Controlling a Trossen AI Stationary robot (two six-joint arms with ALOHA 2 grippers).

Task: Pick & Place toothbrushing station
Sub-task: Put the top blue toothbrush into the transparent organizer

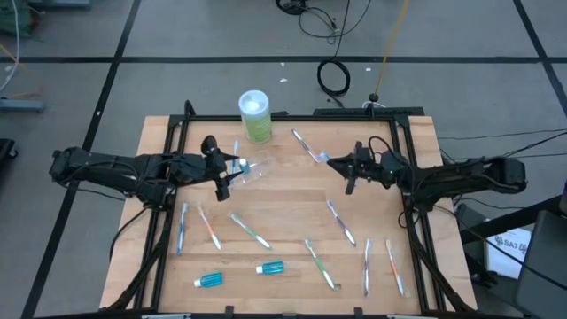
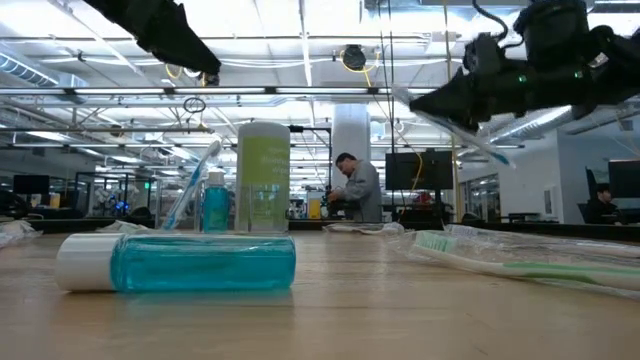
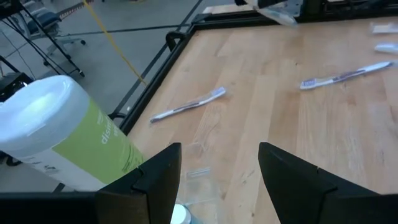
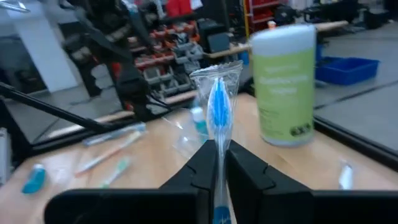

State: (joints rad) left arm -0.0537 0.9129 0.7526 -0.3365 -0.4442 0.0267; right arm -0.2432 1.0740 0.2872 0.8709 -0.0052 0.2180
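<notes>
One wrapped toothbrush [image 4: 217,106] sits pinched between the near-closed jaws of the right gripper [image 1: 353,168], raised off the table. The clear cup [image 1: 251,167] lies well ahead, just beside the left gripper [image 1: 221,174], which stands wide and empty. Keep the brush upright and ease it over the cup's mouth before loosening

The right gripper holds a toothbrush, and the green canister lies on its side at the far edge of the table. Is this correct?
One thing is wrong: the green canister stands upright, as the low view shows. The rest holds: the right gripper is shut on a toothbrush, clear in the right wrist view, and the canister is at the far edge of the table.
</notes>
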